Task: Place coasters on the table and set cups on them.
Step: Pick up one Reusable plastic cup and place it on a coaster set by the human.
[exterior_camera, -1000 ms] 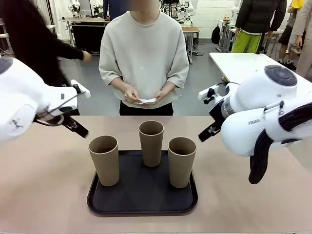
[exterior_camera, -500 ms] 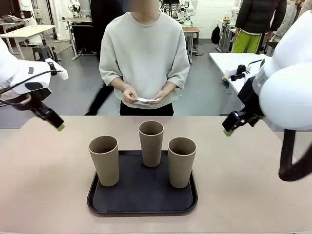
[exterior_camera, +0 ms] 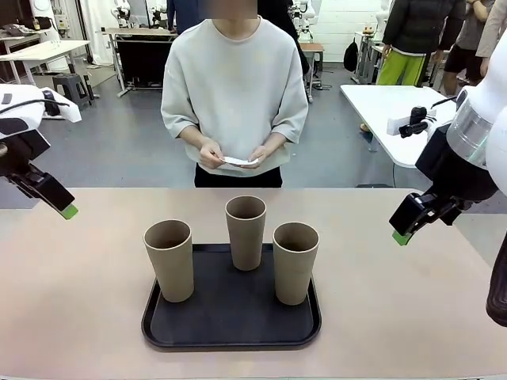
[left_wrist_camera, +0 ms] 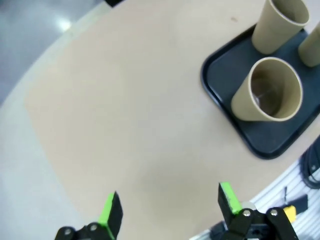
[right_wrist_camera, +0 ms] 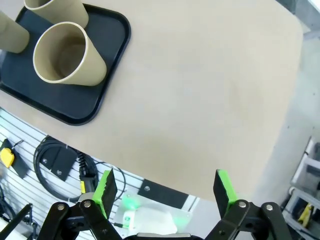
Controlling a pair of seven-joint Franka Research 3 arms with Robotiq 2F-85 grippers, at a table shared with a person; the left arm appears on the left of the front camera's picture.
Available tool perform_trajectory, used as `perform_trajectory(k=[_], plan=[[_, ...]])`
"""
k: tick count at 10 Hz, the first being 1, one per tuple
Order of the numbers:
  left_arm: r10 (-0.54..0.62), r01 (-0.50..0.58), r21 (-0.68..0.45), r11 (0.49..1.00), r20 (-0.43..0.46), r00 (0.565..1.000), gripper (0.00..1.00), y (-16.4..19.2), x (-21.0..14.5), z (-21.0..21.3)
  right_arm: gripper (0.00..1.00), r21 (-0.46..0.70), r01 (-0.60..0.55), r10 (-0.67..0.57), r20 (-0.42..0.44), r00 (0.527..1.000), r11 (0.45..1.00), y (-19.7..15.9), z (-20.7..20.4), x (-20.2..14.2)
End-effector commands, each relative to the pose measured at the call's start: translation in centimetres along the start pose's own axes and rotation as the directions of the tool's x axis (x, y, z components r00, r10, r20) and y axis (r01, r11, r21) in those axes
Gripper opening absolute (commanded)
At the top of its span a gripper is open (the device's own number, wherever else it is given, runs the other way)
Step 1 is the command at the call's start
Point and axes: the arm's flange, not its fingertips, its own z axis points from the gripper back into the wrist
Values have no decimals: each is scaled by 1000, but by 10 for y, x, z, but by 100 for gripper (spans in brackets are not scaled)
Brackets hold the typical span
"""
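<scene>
The three cups (exterior_camera: 245,232) stand upright on a black tray (exterior_camera: 230,326) near the middle of the table (exterior_camera: 71,301). One cup is at the tray's left, one at its right, and one sits farther back between them. None of them touch.

The tabletop around the tray is a bare matte beige with rounded corners. At the far side a person in a pale sweatshirt holds thin white paper pieces, apparently the coasters (exterior_camera: 238,163), between both hands (exterior_camera: 211,155) above the table's far edge.

The left gripper (exterior_camera: 63,207) hangs above the table's left end. In its wrist view the left gripper's (left_wrist_camera: 167,200) fingers are spread wide and hold nothing. The right gripper (exterior_camera: 404,231) hangs off the right side, and its wrist view shows the right gripper (right_wrist_camera: 165,185) released too, over the near right corner.

Below that near edge are a slatted white panel and black cables (right_wrist_camera: 50,160). Beyond the person the room has a grey floor (exterior_camera: 127,150), a white table (exterior_camera: 380,107) on the far right, more tables on the far left, and other people standing.
</scene>
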Motion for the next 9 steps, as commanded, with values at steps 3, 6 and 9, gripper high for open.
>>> perform_trajectory(k=[3, 6, 9], plan=[[121, -127, -223, 967, -40, 992, 100, 21, 4, -5, 100, 296, 99, -110, 22, 994, 950, -13, 0, -3], [335, -331, -601, 727, -110, 936, 100, 84, -15, -7, 100, 736, 309, -380, -76, 922, 602, -77, -3, -50], [483, -472, -714, 517, -212, 850, 100, 147, -38, -37, 100, 797, 477, -507, -257, 823, 371, -144, -38, -87]])
